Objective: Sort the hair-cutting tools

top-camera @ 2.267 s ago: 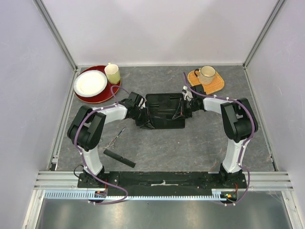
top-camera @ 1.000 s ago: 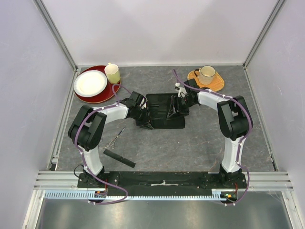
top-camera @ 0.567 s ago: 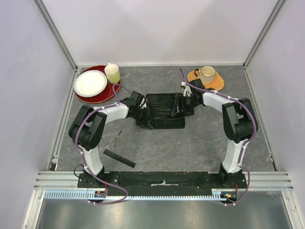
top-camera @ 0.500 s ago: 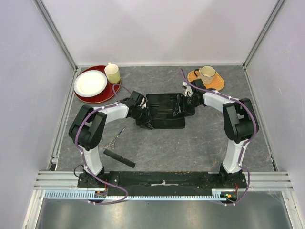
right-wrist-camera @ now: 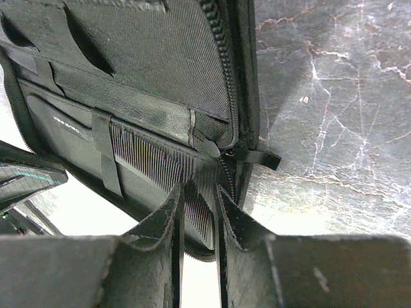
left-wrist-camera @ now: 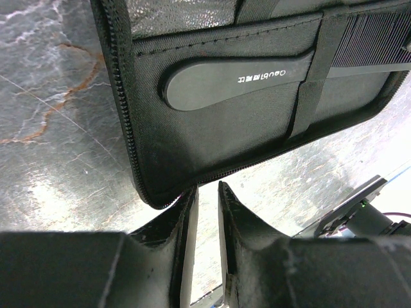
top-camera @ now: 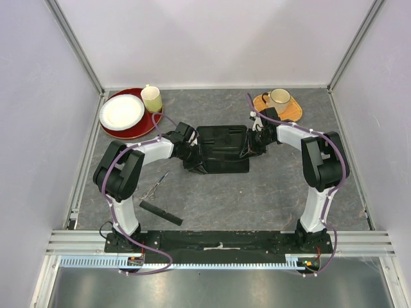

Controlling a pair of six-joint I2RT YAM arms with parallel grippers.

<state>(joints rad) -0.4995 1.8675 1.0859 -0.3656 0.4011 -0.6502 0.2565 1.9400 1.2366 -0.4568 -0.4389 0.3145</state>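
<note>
With the handled comb (left-wrist-camera: 237,80) strapped into the zip case (top-camera: 221,168) mid-table but scissors (top-camera: 156,185) and a plain comb (top-camera: 160,212) loose toward the near-left corner, sorting looks partway; the right gripper (right-wrist-camera: 197,188) is at the strapped comb's toothed end, inside the case's right edge, and whether the narrowed left gripper (left-wrist-camera: 207,187) holds the left edge cannot be told.

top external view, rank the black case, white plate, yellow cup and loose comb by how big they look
1. black case
2. white plate
3. yellow cup and loose comb: unsure, since the comb is longer but much slimmer
</note>
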